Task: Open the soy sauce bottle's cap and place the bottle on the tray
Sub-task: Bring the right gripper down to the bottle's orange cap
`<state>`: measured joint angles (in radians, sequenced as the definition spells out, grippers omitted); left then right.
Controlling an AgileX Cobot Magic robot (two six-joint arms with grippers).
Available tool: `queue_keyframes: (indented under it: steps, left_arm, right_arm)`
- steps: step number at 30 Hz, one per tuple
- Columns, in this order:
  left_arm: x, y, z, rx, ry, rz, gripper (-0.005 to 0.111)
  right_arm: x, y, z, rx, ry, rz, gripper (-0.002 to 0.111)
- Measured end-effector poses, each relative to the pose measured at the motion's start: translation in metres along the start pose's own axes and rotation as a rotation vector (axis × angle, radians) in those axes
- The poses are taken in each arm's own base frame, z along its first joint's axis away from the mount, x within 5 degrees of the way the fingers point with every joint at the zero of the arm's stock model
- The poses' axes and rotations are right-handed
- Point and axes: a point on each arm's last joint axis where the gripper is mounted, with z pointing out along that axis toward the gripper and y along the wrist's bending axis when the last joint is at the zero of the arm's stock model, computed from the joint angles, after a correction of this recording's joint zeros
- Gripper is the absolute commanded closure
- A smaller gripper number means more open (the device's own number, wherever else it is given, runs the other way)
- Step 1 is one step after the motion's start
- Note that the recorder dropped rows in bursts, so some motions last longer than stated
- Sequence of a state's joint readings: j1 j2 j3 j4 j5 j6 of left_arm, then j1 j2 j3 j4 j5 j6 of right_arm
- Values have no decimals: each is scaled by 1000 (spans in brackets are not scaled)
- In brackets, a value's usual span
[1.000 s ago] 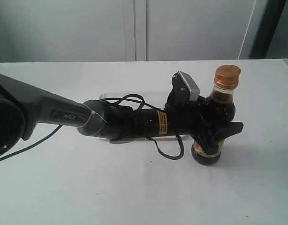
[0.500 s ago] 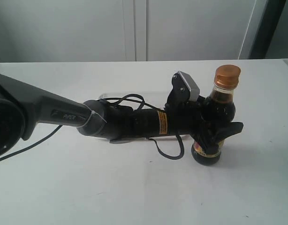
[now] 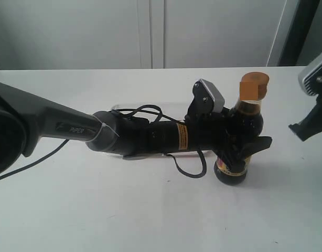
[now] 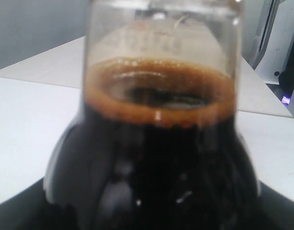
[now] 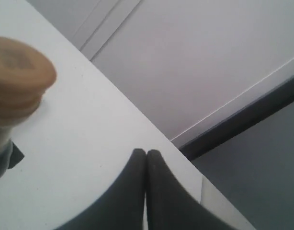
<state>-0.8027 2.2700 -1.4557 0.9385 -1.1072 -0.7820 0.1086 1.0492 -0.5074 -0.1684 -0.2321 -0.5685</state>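
The soy sauce bottle [image 3: 239, 157] stands upright on the white table, dark liquid inside, its orange-gold cap [image 3: 254, 85] closed on top. My left gripper [image 3: 240, 149] is shut on the bottle's body from the left. In the left wrist view the bottle [image 4: 161, 143] fills the picture. The right gripper [image 3: 302, 129] hangs at the right edge, apart from the bottle; in its own view the right gripper [image 5: 146, 154] has its fingers pressed together with nothing between them, and the cap [image 5: 17, 79] is off to one side. The white tray [image 3: 150, 109] lies mostly hidden behind the left arm.
The left arm [image 3: 98, 134] stretches across the table from the left, with a loose black cable [image 3: 190, 170] looping under it. White cabinet doors [image 3: 150, 31] stand behind the table, and a dark post [image 3: 300, 29] rises at the back right.
The right gripper has come into the exterior view at the right edge; it was out of sight before. The left gripper and the bottle have not moved.
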Motion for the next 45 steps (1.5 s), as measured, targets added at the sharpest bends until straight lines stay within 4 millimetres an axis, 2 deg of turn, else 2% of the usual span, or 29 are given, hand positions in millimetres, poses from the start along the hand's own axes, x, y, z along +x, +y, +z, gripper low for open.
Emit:
queue_keyframes:
  steps: [6, 16, 30, 45]
  left_arm:
    - [-1, 0, 0, -2, 2, 1, 107]
    - [0, 0, 0, -2, 4, 2, 107]
    - [0, 0, 0, 0, 6, 4, 107]
    - [0, 0, 0, 1, 6, 5, 107]
  right_arm:
    - [-3, 14, 9, -71, -29, -119, 108]
    - [-5, 25, 25, -119, -51, -143, 108]
    - [-16, 35, 24, -144, -107, -122, 108]
    - [-18, 33, 25, -146, -98, -95, 108]
